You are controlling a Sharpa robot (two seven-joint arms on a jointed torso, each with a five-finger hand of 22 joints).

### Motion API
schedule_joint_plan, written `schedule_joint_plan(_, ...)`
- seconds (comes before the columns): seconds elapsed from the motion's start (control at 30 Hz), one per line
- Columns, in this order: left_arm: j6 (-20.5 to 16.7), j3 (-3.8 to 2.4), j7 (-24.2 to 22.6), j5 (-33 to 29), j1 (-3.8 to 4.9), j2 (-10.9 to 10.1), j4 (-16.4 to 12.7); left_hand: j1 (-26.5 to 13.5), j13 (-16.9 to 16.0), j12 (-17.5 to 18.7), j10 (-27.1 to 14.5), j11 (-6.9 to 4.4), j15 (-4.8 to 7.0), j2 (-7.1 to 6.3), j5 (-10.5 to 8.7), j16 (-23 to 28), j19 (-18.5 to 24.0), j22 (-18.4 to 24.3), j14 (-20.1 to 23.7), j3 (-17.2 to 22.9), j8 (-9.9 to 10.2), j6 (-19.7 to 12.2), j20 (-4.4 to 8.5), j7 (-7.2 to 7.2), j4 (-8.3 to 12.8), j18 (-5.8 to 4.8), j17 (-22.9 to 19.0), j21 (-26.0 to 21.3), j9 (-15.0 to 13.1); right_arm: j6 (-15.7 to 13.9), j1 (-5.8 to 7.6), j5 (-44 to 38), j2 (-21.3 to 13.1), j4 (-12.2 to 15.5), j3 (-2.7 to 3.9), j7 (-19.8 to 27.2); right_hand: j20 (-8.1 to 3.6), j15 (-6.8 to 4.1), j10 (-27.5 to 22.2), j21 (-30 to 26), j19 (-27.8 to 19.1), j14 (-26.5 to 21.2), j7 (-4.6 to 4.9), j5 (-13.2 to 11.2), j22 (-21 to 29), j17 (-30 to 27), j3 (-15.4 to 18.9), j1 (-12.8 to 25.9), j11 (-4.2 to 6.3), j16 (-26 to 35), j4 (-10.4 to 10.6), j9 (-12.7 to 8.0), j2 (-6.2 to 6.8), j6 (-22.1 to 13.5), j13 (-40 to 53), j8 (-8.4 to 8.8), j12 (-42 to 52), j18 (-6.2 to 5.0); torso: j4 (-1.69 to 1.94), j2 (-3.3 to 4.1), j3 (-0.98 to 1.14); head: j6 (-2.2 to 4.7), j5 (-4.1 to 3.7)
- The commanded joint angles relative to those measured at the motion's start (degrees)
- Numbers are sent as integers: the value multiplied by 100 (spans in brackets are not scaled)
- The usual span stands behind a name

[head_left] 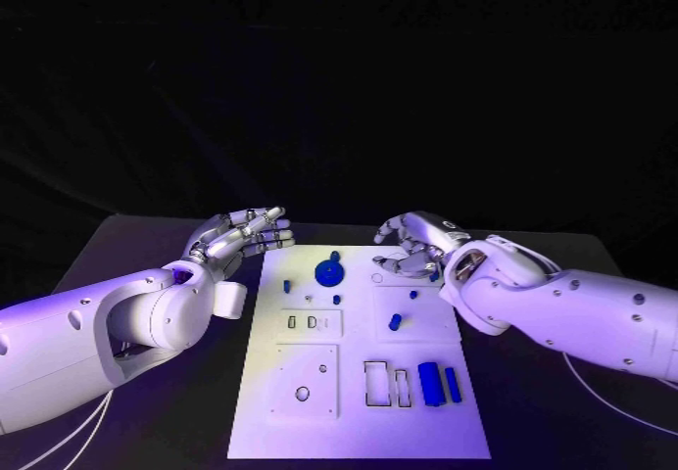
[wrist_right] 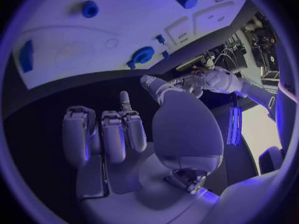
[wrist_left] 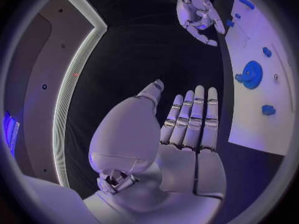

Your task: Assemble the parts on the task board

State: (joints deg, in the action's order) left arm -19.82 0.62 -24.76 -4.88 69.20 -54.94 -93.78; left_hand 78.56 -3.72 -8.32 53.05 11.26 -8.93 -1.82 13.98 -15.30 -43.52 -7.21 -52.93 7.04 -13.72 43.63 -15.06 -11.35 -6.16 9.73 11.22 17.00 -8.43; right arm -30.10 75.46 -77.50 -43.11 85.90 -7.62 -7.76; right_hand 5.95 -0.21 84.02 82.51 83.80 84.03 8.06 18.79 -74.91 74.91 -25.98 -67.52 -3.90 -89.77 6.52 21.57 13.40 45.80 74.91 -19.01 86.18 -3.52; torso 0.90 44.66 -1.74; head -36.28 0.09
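Here the board (head_left: 361,357) lay flat on the black table (head_left: 141,245), and everything else is placed against it. The left hand (head_left: 243,235) hovered off the board's far left corner, over bare table, its fingers (wrist_left: 198,115) straight and side by side, holding nothing. The right hand (head_left: 414,245) hung above the board's far right corner, fingers (wrist_right: 102,134) curled inward; nothing could be seen in them. On the board, a round blue disc (head_left: 329,272) sat near the far edge, left of centre, with a small blue peg (head_left: 287,286) just to its left. A short blue cylinder (head_left: 396,321) lay tilted near the board's middle, right of centre, and a tiny blue piece (head_left: 414,294) sat a little beyond it. Two upright blue blocks (head_left: 440,384) stood side by side toward the board's near right corner, beside open rectangular slots (head_left: 387,384).
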Motion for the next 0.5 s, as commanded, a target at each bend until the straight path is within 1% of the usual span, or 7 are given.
schedule_joint_plan(0.03,101,-5,-45,-10,6,12,10,-32,-4,32,28,28,-18,41,-26,26,-34,9,5,-22,3,-41,-19,-253,10,60,10,-20,2,430,103,1360,-307,91,2,1031,4,5,203,-58,-65,597,46,-18,-616,1509,-17,-164,11,-23,-154,-26,49,-47,996,49,-85,73,-42,-40,26,2,-11)
schedule_joint_plan(0.17,145,-4,-68,-11,4,38,43,-33,-5,35,30,28,-18,40,-26,27,-35,10,5,-24,2,-42,-19,-252,12,60,11,-21,1,943,192,1749,-728,103,-6,1429,11,8,132,-135,-131,597,41,-129,-549,1509,-44,-330,12,-23,-310,-43,88,41,922,26,-155,51,-62,-64,47,4,-51)
schedule_joint_plan(0.2,157,-4,-75,-11,4,42,51,-34,-5,35,30,28,-18,39,-26,28,-34,10,5,-25,1,-42,-19,-253,12,60,11,-21,1,1003,200,1801,-809,95,-12,1488,7,-5,101,-169,-160,597,12,-256,-520,1509,-49,-390,33,-23,-363,-44,100,122,892,5,-184,41,-67,-67,55,1,-53)
schedule_joint_plan(0.27,171,-4,-76,-11,3,51,70,-37,-5,36,31,28,-18,36,-24,29,-34,11,6,-28,1,-42,-19,-253,12,60,12,-21,1,1069,193,1869,-952,75,-26,1578,-30,-60,95,-174,-162,597,-52,-460,-525,1509,-56,-441,109,-23,-403,-73,82,160,888,36,-187,39,-71,-70,71,-7,-53)
schedule_joint_plan(0.33,167,-4,-66,-10,2,55,88,-40,-6,35,41,26,-18,34,-16,33,-31,14,10,-33,-7,-32,-20,-250,14,59,13,-25,-2,1081,168,1886,-1040,37,-39,1628,-64,-94,92,-175,-160,597,-79,-555,-529,1509,-52,-460,142,-23,-418,-88,72,198,885,48,-189,40,-74,-73,85,-13,-56)
schedule_joint_plan(0.4,177,-3,-58,-10,0,59,113,-40,-11,31,80,16,-16,42,-5,40,-28,23,11,-37,-39,12,-19,-233,23,60,21,-31,-15,1072,116,1830,-1105,-82,-58,1678,-72,-100,91,-171,-156,597,-86,-574,-536,1509,-52,-470,148,-23,-425,-91,72,215,882,49,-192,42,-92,-80,109,-11,-56)
schedule_joint_plan(0.5,219,-2,-59,-10,-3,69,131,-34,-14,26,121,2,-9,53,-4,45,-30,30,7,-35,-72,60,-16,-213,34,63,29,-34,-27,1040,26,1735,-1121,-269,-73,1706,-79,-101,91,-167,-150,597,-82,-591,-542,1509,-45,-486,134,-23,-441,-101,84,210,881,65,-192,45,-96,-83,131,-2,-56)
